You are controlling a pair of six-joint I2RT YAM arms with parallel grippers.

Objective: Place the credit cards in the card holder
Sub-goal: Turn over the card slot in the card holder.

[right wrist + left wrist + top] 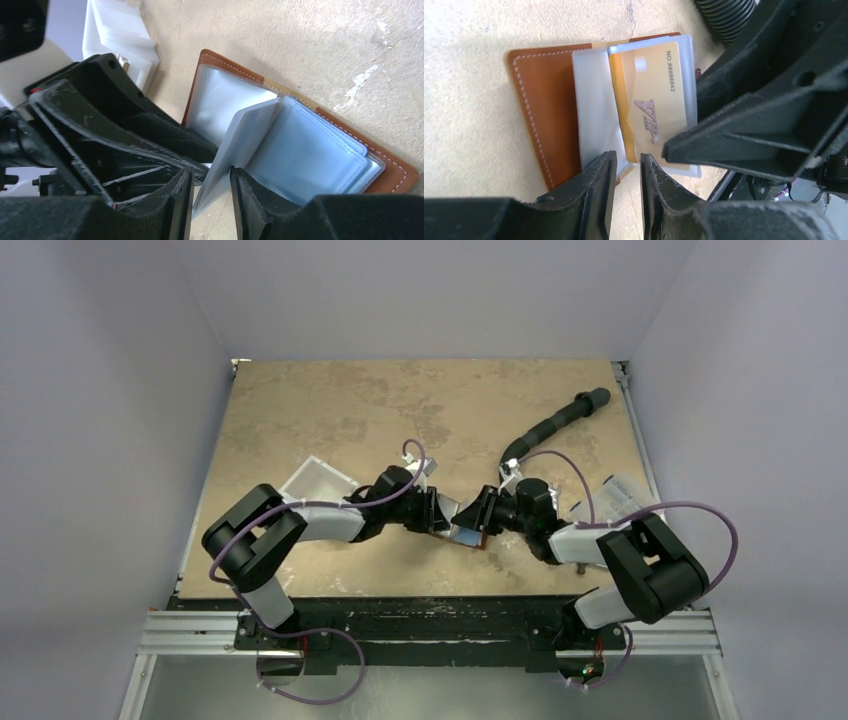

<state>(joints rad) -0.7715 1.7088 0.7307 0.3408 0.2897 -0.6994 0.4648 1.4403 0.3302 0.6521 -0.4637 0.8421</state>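
Note:
The card holder lies open on the table, brown leather outside with grey pockets; it shows between both arms in the top view. A gold credit card marked VIP sits inside a clear sleeve of it. My left gripper is open at the holder's near edge, and the sleeve's corner just reaches its tips. My right gripper is open around an upright grey-blue sleeve leaf, which touches one finger only. The two grippers nearly meet over the holder.
A white-and-clear plastic box stands just behind the left forearm. A black corrugated hose runs toward the back right. A clear printed packet lies near the table's right edge.

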